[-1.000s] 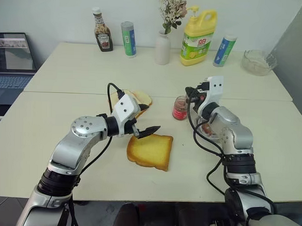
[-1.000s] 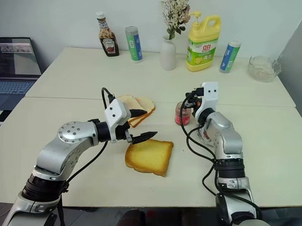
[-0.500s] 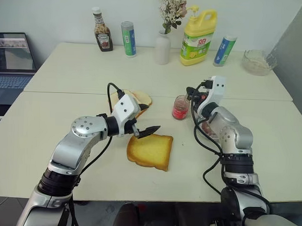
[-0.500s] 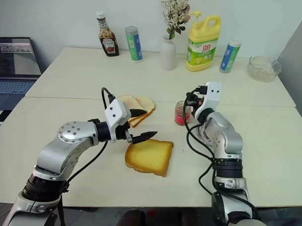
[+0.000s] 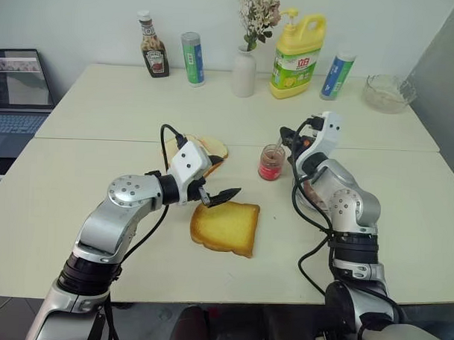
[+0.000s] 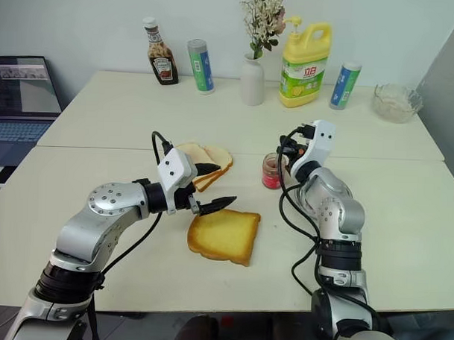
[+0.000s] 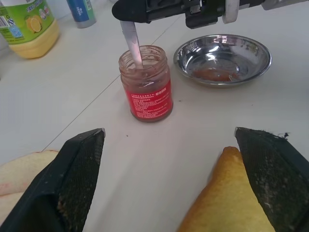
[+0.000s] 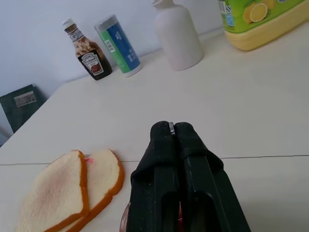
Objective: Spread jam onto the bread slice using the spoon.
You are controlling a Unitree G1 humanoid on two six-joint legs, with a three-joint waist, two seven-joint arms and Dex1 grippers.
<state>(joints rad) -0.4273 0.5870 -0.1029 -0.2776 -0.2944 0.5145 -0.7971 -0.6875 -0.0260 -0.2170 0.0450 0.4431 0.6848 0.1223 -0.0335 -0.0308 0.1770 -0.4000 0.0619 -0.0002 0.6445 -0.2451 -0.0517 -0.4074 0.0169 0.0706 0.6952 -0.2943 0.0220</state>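
Note:
The jam is in a small glass jar point(image 5: 270, 162) with a red label, standing right of the table's middle. The spoon point(image 7: 131, 39) is upright, its bowl down in the jar point(image 7: 146, 82). My right gripper point(image 5: 286, 136) is shut on the spoon's handle just above the jar; its fingers point(image 8: 173, 159) are pressed together. The bread slice point(image 5: 226, 227), thick and golden, lies flat in front of the jar. My left gripper point(image 6: 219, 186) hovers open over the slice's far left corner, holding nothing.
Two thinner pale slices point(image 5: 207, 148) lie behind the left gripper. A metal dish point(image 7: 263, 50) with jam smears sits right of the jar. A ketchup bottle point(image 5: 153, 55), cans, vase, yellow detergent bottle point(image 5: 296, 57) and glass bowl point(image 5: 388, 93) line the back; a laptop point(image 5: 17, 88) is far left.
My right wrist has rolled and its elbow has swung while the gripper stays above the jar with the spoon. The left arm has not moved.

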